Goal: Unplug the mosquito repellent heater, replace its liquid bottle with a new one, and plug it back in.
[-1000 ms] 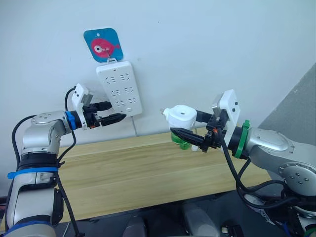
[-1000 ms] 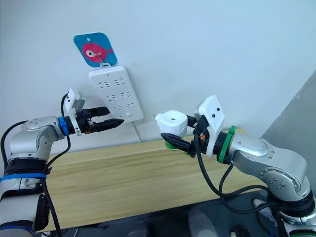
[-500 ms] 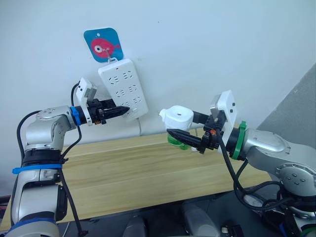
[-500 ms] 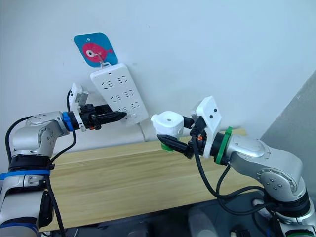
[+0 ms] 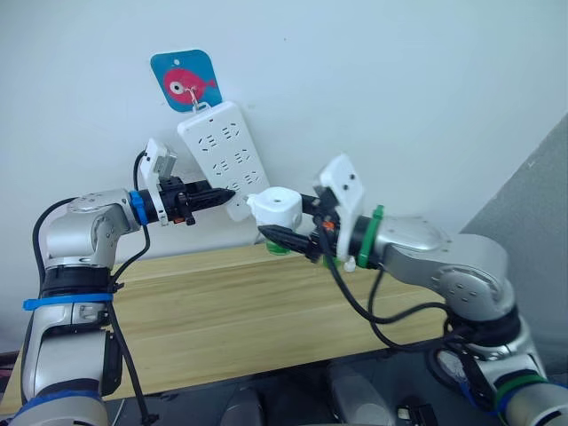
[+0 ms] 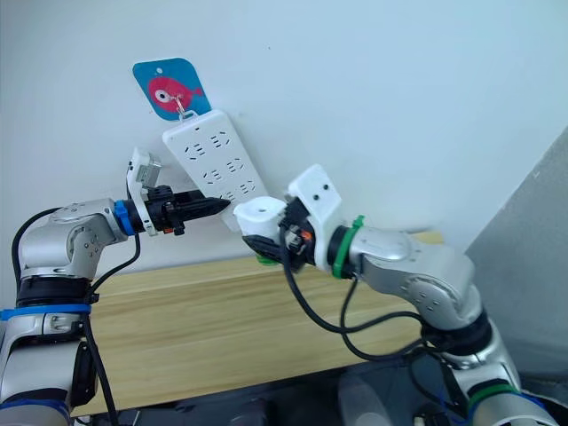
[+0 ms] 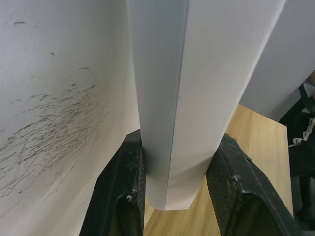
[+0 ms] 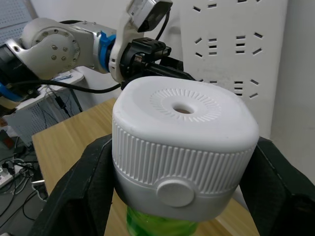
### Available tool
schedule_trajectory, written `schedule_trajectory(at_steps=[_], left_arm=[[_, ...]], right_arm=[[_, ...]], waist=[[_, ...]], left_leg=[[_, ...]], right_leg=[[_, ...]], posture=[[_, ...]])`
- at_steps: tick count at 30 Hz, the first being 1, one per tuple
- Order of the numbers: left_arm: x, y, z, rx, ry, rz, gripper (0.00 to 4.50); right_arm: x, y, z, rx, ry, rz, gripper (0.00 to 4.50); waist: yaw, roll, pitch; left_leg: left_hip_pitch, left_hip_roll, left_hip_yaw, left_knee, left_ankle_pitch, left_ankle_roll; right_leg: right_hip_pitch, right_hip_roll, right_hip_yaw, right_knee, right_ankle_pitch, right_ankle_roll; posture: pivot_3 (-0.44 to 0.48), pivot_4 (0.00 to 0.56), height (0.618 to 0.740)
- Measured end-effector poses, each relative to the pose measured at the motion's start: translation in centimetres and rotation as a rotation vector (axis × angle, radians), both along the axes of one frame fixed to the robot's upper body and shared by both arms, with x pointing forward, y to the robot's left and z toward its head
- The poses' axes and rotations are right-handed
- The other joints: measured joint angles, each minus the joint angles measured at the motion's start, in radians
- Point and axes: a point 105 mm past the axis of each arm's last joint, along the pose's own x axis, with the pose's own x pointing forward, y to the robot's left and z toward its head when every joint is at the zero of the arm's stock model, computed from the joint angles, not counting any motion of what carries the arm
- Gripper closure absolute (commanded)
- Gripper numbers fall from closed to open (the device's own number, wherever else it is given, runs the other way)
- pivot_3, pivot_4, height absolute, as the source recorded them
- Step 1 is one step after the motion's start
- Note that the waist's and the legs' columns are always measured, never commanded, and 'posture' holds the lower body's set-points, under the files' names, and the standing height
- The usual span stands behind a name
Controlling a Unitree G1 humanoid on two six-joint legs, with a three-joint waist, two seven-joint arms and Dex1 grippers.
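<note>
The left end effector has its two black fingers pressed on both sides of the lower end of the long white plastic power strip. The strip sits tight between the fingers, so the left end effector is clamped on it. The strip hangs tilted on the pale wall, its top end on a small hook. The hook is on a blue square sticker with a pink fish. In the left wrist view the strip's narrow edge runs up between the two fingers, with the scuffed wall on one side.

The right end effector holds the small white rounded plastic mosquito repellent heater. Its black fingers are squeezed against the sides of the heater, so it is clamped on it. The heater is up in the air, above the back edge of the light wooden table, just beside the lower end of the power strip. In the eye views I cannot tell if the heater touches the strip. The heater has a ribbed side, a round button and a small hole in the middle of its top. A green see-through plastic bottle sticks out under the heater. In the right wrist view the strip's sockets stand close behind the heater.

A grey panel stands at the far right.
</note>
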Motion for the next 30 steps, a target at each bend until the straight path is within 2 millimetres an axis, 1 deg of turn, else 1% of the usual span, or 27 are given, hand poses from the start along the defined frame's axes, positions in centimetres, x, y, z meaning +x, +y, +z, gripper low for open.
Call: schedule_trajectory(at_steps=[2, 6, 11, 15, 22, 30], left_arm=[[-0.1, -0.1, 0.0, -0.001, 0.001, 0.0, 3.2], [-0.2, -0.2, 0.0, 0.0, -0.006, 0.005, 3.2], [-0.2, -0.1, 0.0, -0.001, -0.008, 0.01, 3.2], [-0.3, 0.0, 0.0, -0.002, -0.012, 0.014, 3.2], [-0.3, 0.1, 0.0, 0.0, -0.016, 0.018, 3.2], [-0.3, 0.0, 0.0, -0.001, -0.017, 0.02, 3.2]], right_arm=[[1.0, 0.5, -0.3, -0.008, 0.023, -0.045, 1.36], [2.6, 0.7, -0.7, -0.03, 0.039, -0.124, 1.36], [3.9, 0.6, -0.8, -0.045, 0.033, -0.191, 1.36], [3.9, 1.0, -0.6, -0.024, 0.042, -0.191, 1.36], [3.3, 2.1, -0.5, -0.014, 0.065, -0.157, 1.36], [3.7, 2.1, -0.3, -0.014, 0.04, -0.202, 1.36]], waist=[[0.001, 0.0, 0.0], [0.0, 0.0, 0.0], [-0.001, 0.0, 0.0], [-0.004, 0.0, 0.0], [-0.005, 0.0, 0.0], [-0.005, 0.0, 0.0]], left_leg=[[0.0, 0.0, -0.001, 0.0, 0.0, 0.0], [0.0, -0.001, 0.0, 0.0, 0.0, 0.0], [0.0, -0.001, 0.0, -0.001, 0.0, 0.0], [0.0, -0.001, 0.0, -0.001, 0.0, 0.0], [0.0, -0.001, 0.0, -0.001, 0.0, 0.0], [0.0, -0.001, 0.0, -0.001, 0.0, 0.0]], right_leg=[[0.0, 0.0, -0.001, 0.0, 0.0, 0.0], [0.0, -0.001, -0.001, 0.0, 0.0, -0.001], [0.0, -0.002, -0.001, 0.0, 0.0, -0.001], [0.0, -0.002, -0.001, 0.0, 0.001, -0.001], [0.0, -0.002, -0.001, 0.0, 0.001, -0.001], [0.0, -0.002, -0.001, 0.0, 0.001, -0.001]], posture=[[-0.216, 0.115, 0.736], [-0.209, 0.113, 0.736], [-0.203, 0.113, 0.736], [-0.197, 0.113, 0.736], [-0.197, 0.113, 0.736], [-0.199, 0.112, 0.736]])
